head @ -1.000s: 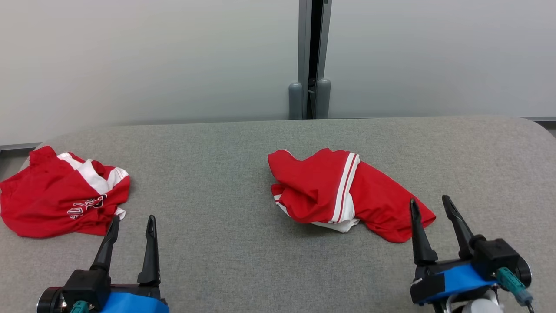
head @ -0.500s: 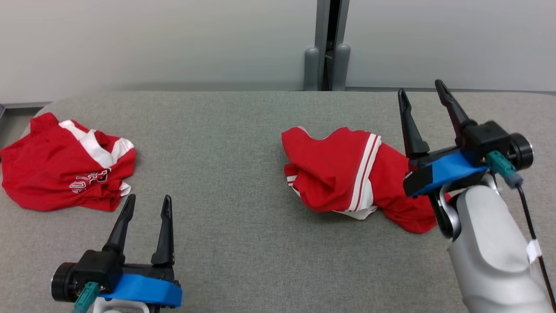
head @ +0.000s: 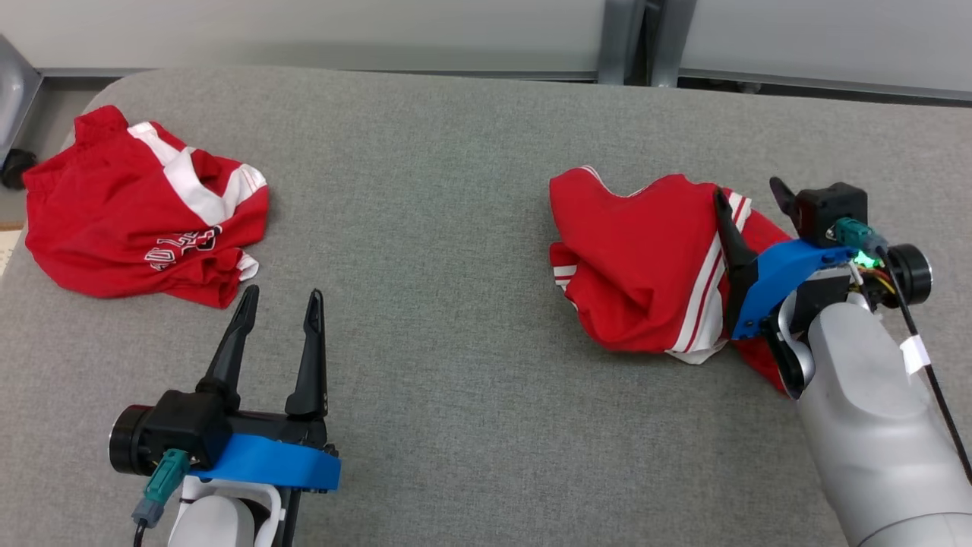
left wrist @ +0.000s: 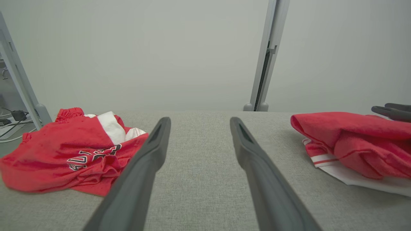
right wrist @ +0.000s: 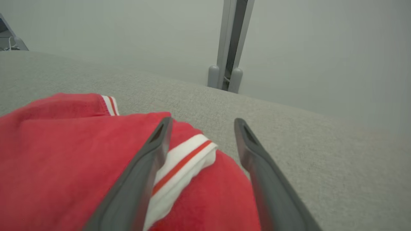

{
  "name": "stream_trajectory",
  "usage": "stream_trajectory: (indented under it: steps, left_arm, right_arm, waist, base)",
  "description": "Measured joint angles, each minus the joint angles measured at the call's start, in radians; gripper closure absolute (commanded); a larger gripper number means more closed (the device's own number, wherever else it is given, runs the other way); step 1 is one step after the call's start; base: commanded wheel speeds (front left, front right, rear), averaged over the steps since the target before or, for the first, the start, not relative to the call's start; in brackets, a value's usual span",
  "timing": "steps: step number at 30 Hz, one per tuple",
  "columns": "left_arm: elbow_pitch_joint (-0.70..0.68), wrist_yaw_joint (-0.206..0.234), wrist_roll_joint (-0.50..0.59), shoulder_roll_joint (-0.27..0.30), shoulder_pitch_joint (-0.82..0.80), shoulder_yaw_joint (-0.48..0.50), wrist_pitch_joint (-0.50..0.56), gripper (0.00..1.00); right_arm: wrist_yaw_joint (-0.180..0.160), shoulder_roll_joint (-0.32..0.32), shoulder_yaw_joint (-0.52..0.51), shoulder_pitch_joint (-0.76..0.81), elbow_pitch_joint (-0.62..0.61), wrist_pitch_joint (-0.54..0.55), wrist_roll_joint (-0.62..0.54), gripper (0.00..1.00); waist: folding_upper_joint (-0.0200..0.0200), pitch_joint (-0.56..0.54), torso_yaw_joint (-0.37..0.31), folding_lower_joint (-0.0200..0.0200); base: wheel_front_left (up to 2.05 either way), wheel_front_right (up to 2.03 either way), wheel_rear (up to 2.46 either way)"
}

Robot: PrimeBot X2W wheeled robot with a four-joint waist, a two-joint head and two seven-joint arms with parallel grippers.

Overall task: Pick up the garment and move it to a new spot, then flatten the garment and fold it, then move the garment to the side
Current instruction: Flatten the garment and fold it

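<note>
Head view: striped garment lies crumpled right of centre on the table; right gripper above it, jaws apart, empty.
Left wrist view: left gripper spread, holding nothing.
Right wrist view: white band between the jaws; nothing picked up yet, I'd say.

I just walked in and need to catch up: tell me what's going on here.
A two-armed robot is starting on laundry on a grey table. Its right gripper is open above the right end of a crumpled red striped garment, with the fingers either side of the white-striped edge. Nothing is gripped yet. The left gripper is open and empty, with its fingertips just short of a second red garment with lettering, which lies crumpled at the table's left end. Nothing is flattened or folded.
</note>
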Motion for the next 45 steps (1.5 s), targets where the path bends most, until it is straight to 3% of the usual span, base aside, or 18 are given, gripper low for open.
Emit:
stream_trajectory:
  steps: [12, 13, 14, 16, 21, 26, 33, 39, 45]
  left_arm:
    - [0.003, 0.011, -0.016, 0.0, -0.035, -0.029, 0.0, 0.0]
    - [0.003, 0.012, -0.017, 0.0, -0.036, -0.031, 0.0, 0.0]
    - [0.003, 0.012, -0.02, 0.0, -0.037, -0.032, 0.0, 0.0]
    - [0.003, 0.012, -0.022, 0.0, -0.037, -0.033, 0.0, 0.0]
    - [0.005, 0.016, -0.022, 0.0, -0.034, -0.025, 0.0, 0.0]
    - [0.006, 0.017, -0.02, 0.0, -0.02, -0.02, 0.0, 0.0]
    - [0.006, 0.017, -0.018, 0.0, -0.002, -0.015, 0.0, 0.0]
    - [0.011, 0.016, -0.016, 0.0, 0.008, -0.016, 0.0, 0.0]
    - [0.009, 0.016, -0.023, 0.0, 0.025, -0.017, 0.0, 0.0]
  right_arm:
    - [0.0, 0.045, 0.0, -0.018, 0.209, -0.021, 0.071, 0.0]
    - [0.0, 0.048, 0.008, -0.023, 0.22, -0.022, 0.075, 0.13]
    - [0.0, 0.053, 0.016, -0.026, 0.227, -0.029, 0.085, 0.57]
    - [0.0, 0.059, 0.03, -0.03, 0.237, -0.048, 0.096, 1.0]
    - [0.0, 0.05, 0.039, -0.042, 0.236, -0.103, 0.113, 1.0]
    - [0.0, -0.022, 0.019, -0.038, 0.199, -0.124, 0.116, 1.0]
    - [0.0, -0.105, -0.042, 0.007, 0.016, -0.132, 0.09, 1.0]
    - [0.0, -0.061, -0.002, 0.084, -0.153, -0.132, 0.07, 1.0]
    - [0.0, 0.014, 0.166, 0.207, -0.244, -0.132, 0.084, 1.0]
  waist:
    - [0.0, 0.027, 0.035, 0.0]
    - [0.0, 0.027, 0.037, -0.0001]
    - [0.0, 0.026, 0.038, 0.0]
    - [0.0, 0.026, 0.039, 0.0]
    - [0.0, 0.02, 0.028, 0.0]
    - [0.0, -0.004, 0.012, -0.0002]
    - [0.0, -0.044, -0.016, -0.0003]
    - [0.0, -0.073, -0.028, -0.0003]
    - [0.0, -0.089, -0.016, -0.0003]
  base:
    - [0.0, 0.0, 0.0]
    - [0.0, 0.0, 0.0]
    - [0.0, 0.0, 0.0]
    - [0.0, 0.0, 0.0]
    - [0.0, 0.0, 0.0]
    - [0.0, 0.0, 0.0]
    - [0.0, 0.0, 0.0]
    - [0.0, 0.0, 0.0]
    - [0.0, 0.0, 0.0]
